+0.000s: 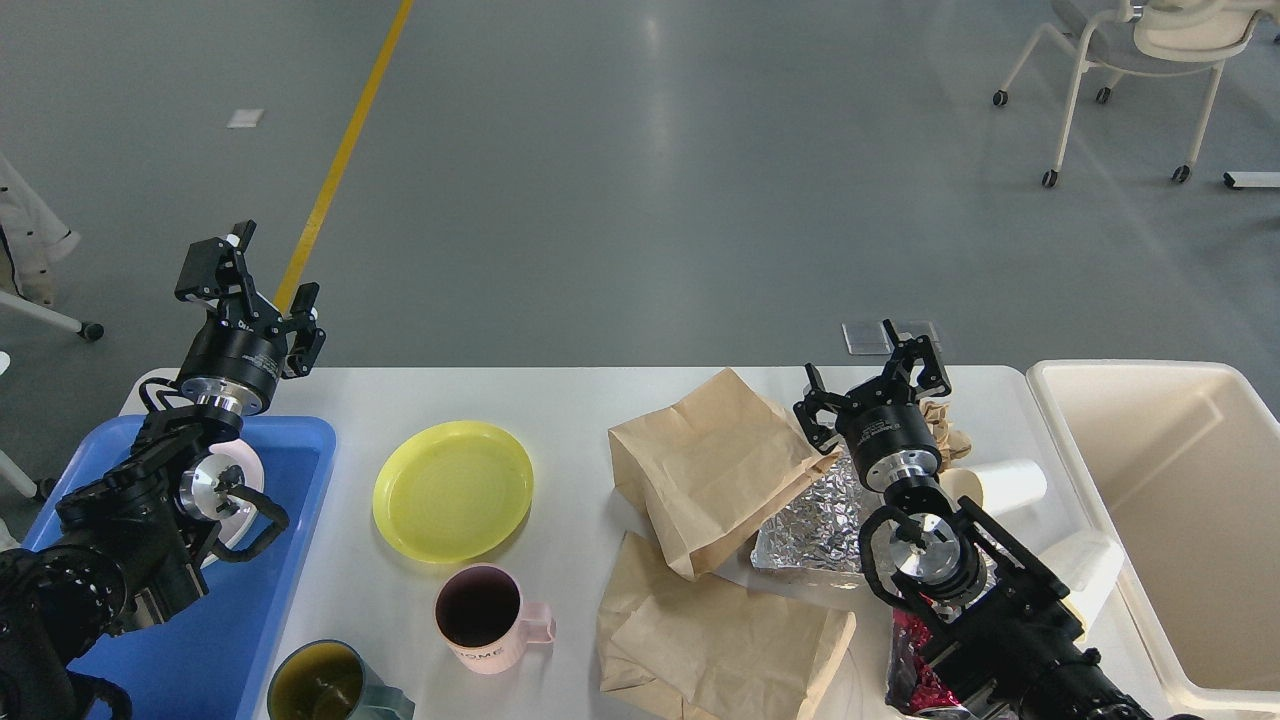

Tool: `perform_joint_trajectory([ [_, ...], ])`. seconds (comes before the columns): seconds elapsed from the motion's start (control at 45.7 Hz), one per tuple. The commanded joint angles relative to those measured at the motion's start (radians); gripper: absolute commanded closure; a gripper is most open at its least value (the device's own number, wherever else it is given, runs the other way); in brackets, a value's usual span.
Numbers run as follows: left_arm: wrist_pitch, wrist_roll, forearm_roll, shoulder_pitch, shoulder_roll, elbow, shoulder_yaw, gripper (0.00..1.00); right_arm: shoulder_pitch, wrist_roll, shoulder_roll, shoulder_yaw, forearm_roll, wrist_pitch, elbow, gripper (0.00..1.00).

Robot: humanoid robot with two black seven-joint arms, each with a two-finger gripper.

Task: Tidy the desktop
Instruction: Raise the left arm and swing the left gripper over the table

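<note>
Green mug [330, 690] sits nearest on the desktop [560, 400]; both my left gripper [262, 292] and right gripper [872, 375] hang spread, empty, so I judge sorting unstarted: next, crumpled paper [945, 425] into cream bin [1180, 520]

Behind the right jaws a crumpled paper [945, 425] is half hidden, the foil [815, 520] below them is partly covered, and the green cup [330, 685] is cut off.

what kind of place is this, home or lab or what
Probably a lab or test hall, not a home: bare grey floor with a yellow line painted across it, a wheeled chair standing alone, and a white table staged with dishes, paper bags and two bins.
</note>
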Motion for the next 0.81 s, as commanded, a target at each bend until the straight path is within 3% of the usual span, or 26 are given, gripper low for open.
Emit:
perform_joint_trajectory([
  [0.0, 0.000, -0.005, 0.000, 0.001, -0.001, 0.000, -0.002, 0.00, 0.000, 0.000, 0.000, 0.000, 0.000, 0.000, 0.000, 0.00],
  [0.438, 0.000, 0.010, -0.009, -0.013, 0.000, -0.004, -0.008, 0.00, 0.000, 0.000, 0.000, 0.000, 0.000, 0.000, 0.000, 0.00],
  [0.788, 0.008, 0.010, 0.005, -0.098, 0.010, -0.003, 0.013, 0.00, 0.000, 0.000, 0.000, 0.000, 0.000, 0.000, 0.000, 0.00],
])
